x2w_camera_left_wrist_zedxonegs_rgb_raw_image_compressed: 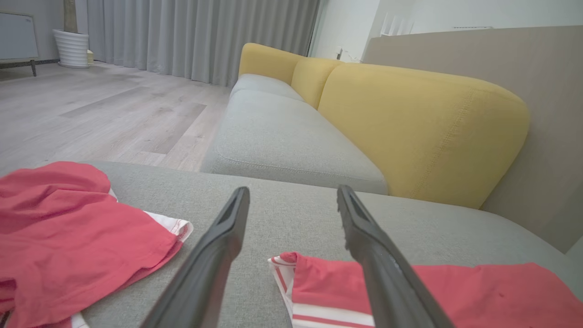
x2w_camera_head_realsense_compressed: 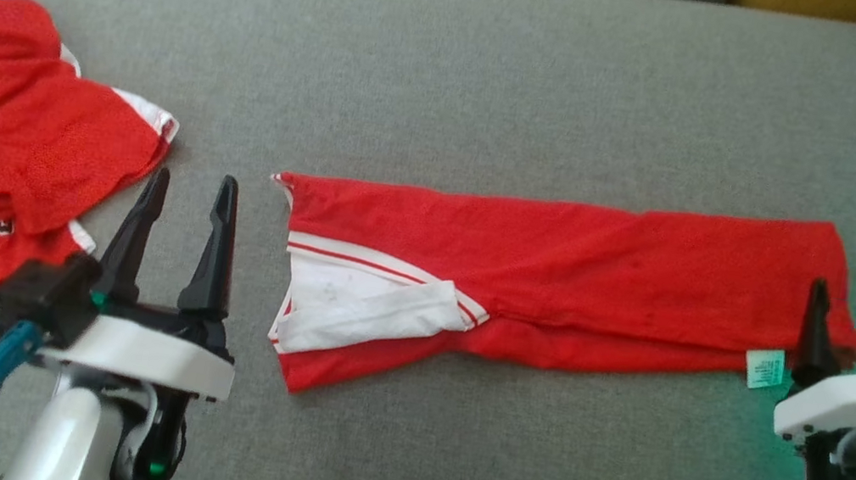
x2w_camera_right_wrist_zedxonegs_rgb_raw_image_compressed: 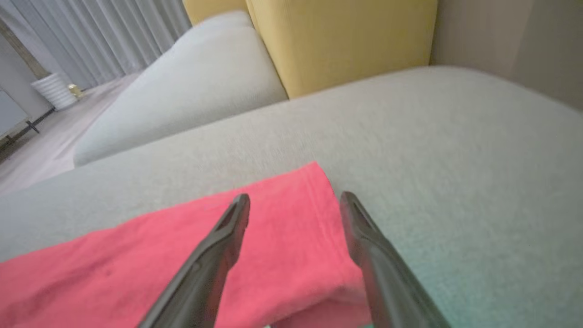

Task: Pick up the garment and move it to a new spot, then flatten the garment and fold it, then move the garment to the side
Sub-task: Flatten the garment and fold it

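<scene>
Both end effectors read fully open, fingers spread wide, and neither has hold of anything. The garment [x2w_camera_head_realsense_compressed: 559,278] lies on the grey sofa [x2w_camera_head_realsense_compressed: 506,72] as 1 long red strip running left to right across the middle of the head view, folded lengthwise. At its left end a white panel with red stripes [x2w_camera_head_realsense_compressed: 367,299] is turned outward, and near its right end a small pale label [x2w_camera_head_realsense_compressed: 765,368] sticks out from the lower edge. The left end effector [x2w_camera_head_realsense_compressed: 196,177] sits just left of the strip's left end, apart from it, over bare seat fabric. In the left wrist view the striped corner lies under the right-hand finger, and I cannot tell whether it touches. The right end effector [x2w_camera_head_realsense_compressed: 847,295] is at the strip's right end. In the right wrist view 1 finger stands over the red cloth and the other just past its edge over the seat. I cannot tell whether there is contact here either. A 2nd red piece, a jersey [x2w_camera_head_realsense_compressed: 6,139] with white trim and dark print, lies crumpled at the far left of the seat, just beside the left fingers and well apart from the garment. A yellow backrest [x2w_camera_left_wrist_zedxonegs_rgb_raw_image_compressed: 410,127], grey curtain [x2w_camera_left_wrist_zedxonegs_rgb_raw_image_compressed: 196,36] and wood floor [x2w_camera_left_wrist_zedxonegs_rgb_raw_image_compressed: 91,114] lie beyond the seat.
</scene>
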